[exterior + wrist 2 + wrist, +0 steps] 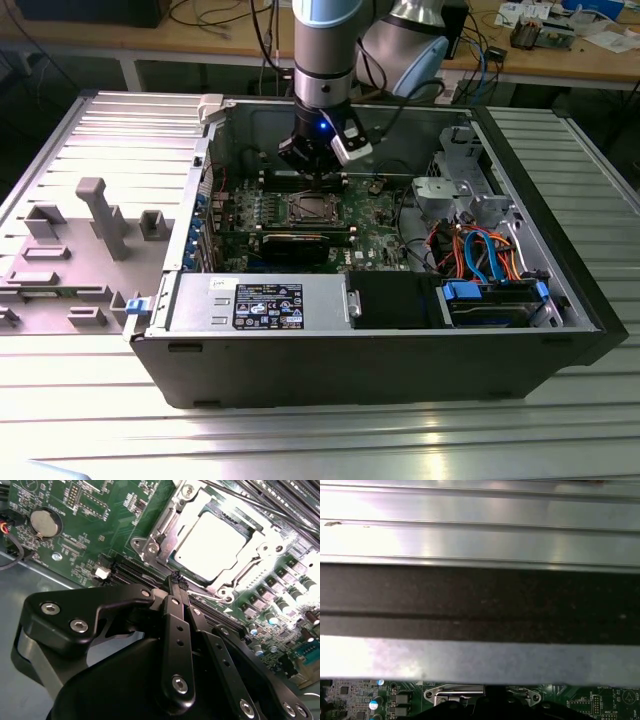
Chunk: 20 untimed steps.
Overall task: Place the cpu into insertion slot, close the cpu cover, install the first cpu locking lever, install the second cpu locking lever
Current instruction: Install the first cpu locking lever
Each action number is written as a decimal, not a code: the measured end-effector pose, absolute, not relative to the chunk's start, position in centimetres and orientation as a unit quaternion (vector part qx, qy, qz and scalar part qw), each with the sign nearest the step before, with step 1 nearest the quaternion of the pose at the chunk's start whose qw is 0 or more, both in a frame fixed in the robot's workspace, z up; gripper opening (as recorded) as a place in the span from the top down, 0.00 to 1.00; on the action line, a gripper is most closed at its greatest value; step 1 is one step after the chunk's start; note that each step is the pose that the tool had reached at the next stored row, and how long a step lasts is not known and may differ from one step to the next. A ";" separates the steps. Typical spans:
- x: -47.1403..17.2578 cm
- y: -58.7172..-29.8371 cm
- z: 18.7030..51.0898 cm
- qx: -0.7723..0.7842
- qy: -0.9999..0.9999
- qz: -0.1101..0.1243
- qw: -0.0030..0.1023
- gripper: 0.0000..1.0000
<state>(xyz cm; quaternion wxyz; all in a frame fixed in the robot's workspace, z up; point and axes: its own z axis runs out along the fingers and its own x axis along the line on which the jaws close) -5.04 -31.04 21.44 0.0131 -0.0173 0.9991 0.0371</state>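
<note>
The cpu (pixel 212 540), a pale silver square, lies in the insertion slot (pixel 308 208) on the green motherboard. The cpu cover (pixel 165 535), a silver frame, lies flat around the chip's edges. My gripper (pixel 176 579) hovers just beside the socket's edge, black fingers (pixel 175 625) pressed together with nothing between them. In the exterior view the gripper (pixel 318 176) hangs over the far side of the socket, inside the open computer case. A thin metal lever rod (pixel 250 500) runs along one side of the socket; whether it is latched I cannot tell. The first wrist view catches a corner of the socket frame (pixel 454 696).
The case walls (pixel 350 370) surround the board. A black graphics card (pixel 295 245) lies in front of the socket, memory slots (pixel 140 572) run beside it, and a drive bay with coloured cables (pixel 485 255) fills the exterior view's right. A grey fixture tray (pixel 90 230) sits on the left.
</note>
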 end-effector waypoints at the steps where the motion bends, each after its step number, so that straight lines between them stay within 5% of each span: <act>1: -5.1 -31.0 21.4 -0.017 0.999 0.037 0.013 0.89; 20: -4.4 -30.6 21.5 -0.017 0.999 0.037 0.014 0.89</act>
